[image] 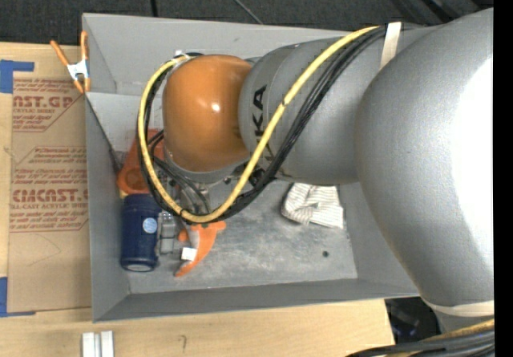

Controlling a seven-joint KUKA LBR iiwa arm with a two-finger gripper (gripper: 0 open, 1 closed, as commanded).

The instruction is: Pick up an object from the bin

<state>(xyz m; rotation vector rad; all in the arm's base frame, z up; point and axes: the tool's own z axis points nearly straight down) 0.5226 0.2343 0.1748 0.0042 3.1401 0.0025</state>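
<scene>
Camera view: grey bin (pixel 264 255) holds blue cylinder (pixel 139 233), white cloth (pixel 314 204), orange piece (pixel 202 245); state of the tool (pixel 175 237) cannot be told

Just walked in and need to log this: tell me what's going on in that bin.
A robot arm reaches down into the grey bin, its gripper low on the left side. Close beside it lie a blue can and an orange plastic piece; another orange thing sits by the left wall. A crumpled white cloth lies apart, nearer the middle. Whether anything is held cannot be made out.
</scene>
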